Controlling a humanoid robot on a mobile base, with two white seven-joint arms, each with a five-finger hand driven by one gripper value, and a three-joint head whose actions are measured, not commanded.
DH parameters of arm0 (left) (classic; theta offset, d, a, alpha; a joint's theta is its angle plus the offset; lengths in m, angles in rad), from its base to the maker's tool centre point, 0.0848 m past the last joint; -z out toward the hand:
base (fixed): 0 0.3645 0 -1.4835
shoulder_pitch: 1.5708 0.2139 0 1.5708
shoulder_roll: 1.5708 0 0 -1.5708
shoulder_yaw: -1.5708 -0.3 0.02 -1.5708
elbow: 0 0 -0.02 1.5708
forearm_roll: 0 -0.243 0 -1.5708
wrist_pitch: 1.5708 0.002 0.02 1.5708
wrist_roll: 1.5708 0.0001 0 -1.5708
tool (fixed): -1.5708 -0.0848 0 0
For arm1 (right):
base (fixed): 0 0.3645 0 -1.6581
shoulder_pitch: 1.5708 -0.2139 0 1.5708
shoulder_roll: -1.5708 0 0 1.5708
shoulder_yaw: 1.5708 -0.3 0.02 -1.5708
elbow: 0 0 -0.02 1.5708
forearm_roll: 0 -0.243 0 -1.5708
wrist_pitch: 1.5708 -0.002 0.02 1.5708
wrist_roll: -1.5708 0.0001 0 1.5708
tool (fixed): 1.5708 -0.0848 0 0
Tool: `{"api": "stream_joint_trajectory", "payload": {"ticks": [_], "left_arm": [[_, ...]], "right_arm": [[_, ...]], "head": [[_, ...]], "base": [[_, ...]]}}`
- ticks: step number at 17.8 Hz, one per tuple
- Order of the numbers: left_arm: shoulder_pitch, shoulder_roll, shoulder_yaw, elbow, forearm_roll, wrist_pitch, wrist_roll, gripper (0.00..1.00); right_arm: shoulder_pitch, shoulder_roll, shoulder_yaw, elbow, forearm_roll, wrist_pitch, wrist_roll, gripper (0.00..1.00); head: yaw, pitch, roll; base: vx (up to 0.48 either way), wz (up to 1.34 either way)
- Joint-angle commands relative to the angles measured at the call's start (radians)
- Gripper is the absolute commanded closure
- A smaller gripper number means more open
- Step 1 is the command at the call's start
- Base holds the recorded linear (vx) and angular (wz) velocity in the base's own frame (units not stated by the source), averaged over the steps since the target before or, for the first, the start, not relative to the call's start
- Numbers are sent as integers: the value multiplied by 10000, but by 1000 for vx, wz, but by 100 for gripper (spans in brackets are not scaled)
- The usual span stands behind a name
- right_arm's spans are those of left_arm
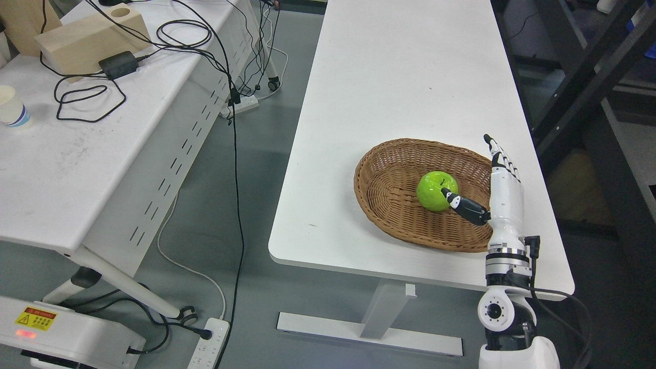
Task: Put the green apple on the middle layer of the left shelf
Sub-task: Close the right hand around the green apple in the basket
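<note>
Bright, even overhead light is washing the white counter (410, 77) almost to glare, casting only soft shadows beneath it onto the floor (246, 169). The right edge is falling into dim shade, and focus is holding sharp throughout.

The green apple (434, 190) was glossy, bright and intact, resting stem-up inside the wicker basket (389, 169), slightly toward 3 o'clock of the basket's centre. The basket lay on the white surface (400, 77), toward its 5 o'clock corner.
</note>
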Motion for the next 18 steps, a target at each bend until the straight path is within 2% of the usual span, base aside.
{"api": "stream_joint_trajectory", "payload": {"ticks": [1,7,18], "left_arm": [[2,175,0,0,0,-8,6,0],[2,175,0,0,0,-8,6,0],[2,175,0,0,0,-8,6,0]], "right_arm": [[31,-175,50,25,251,-21,925,0],[63,-307,677,636,1341,25,1035,1],[-1318,-175,1399,2815,2062,87,1050,1]], "head": [[0,0,0],[0,0,0],[0,0,0]], "base": [[100,10],[42,4],[0,0]]}}
